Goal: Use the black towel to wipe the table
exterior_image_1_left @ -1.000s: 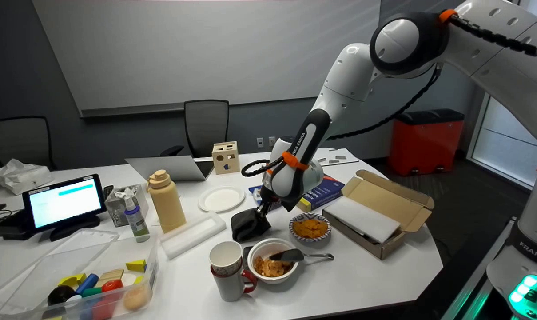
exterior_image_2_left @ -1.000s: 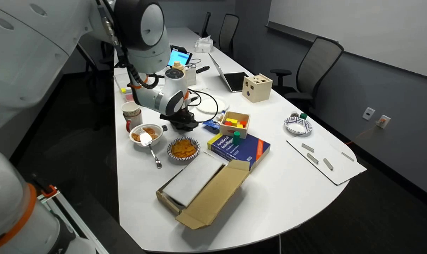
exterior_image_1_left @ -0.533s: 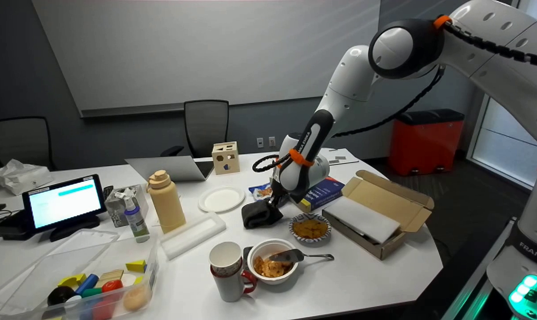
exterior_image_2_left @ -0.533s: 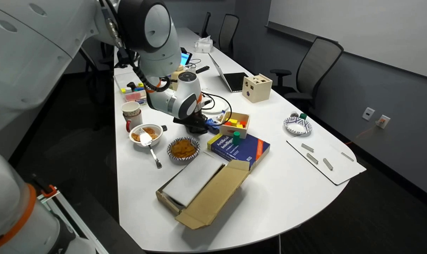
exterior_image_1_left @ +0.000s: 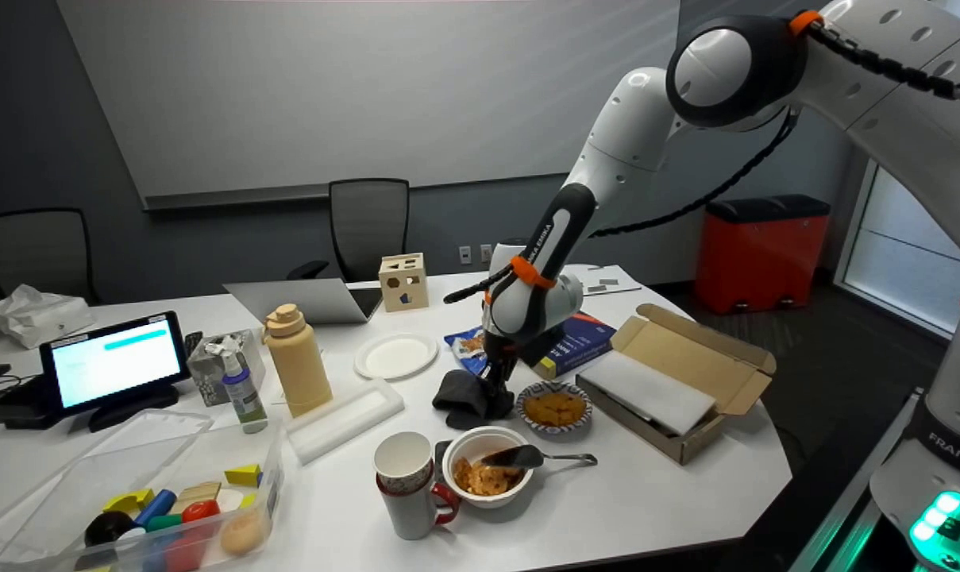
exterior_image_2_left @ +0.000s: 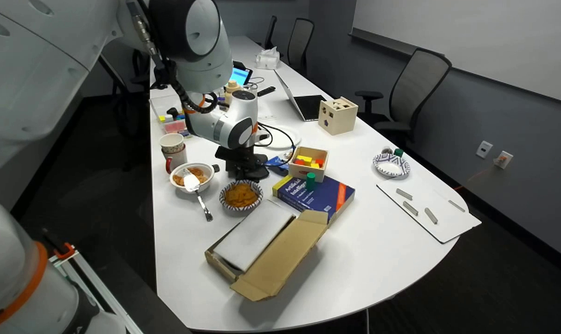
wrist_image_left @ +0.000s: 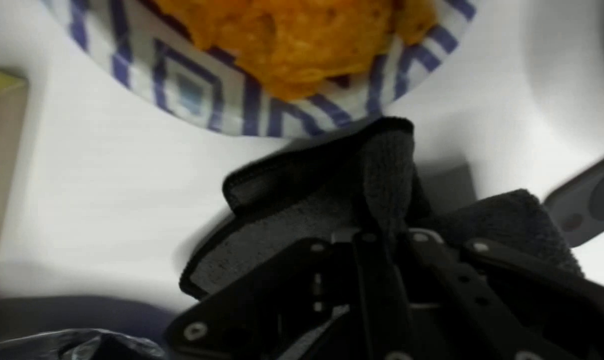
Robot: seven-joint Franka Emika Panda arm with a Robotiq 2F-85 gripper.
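Note:
The black towel (exterior_image_1_left: 457, 391) is bunched under my gripper (exterior_image_1_left: 497, 380) on the white table (exterior_image_1_left: 622, 492). In the wrist view, dark grey folds of the towel (wrist_image_left: 267, 245) spread out on both sides of the gripper (wrist_image_left: 389, 240). The gripper is shut on a raised fold that runs up between its fingertips. The towel's far edge reaches the rim of a patterned bowl of orange chips (wrist_image_left: 262, 117), touching or nearly so. In an exterior view the gripper (exterior_image_2_left: 247, 169) and towel merge into one dark shape just behind that bowl.
A white bowl with a spatula (exterior_image_1_left: 487, 492), stacked cups (exterior_image_1_left: 416, 508) and a small dark remote (wrist_image_left: 599, 200) are near the towel. A blue snack bag (exterior_image_1_left: 468, 345), a blue book (exterior_image_1_left: 579, 342) and an open cardboard box (exterior_image_1_left: 686, 397) lie around it.
The gripper with the towel first moved away from the cups toward the book, then came back slightly toward the chip bowl. The towel's folds changed shape, with a lower flap now spread on the table.

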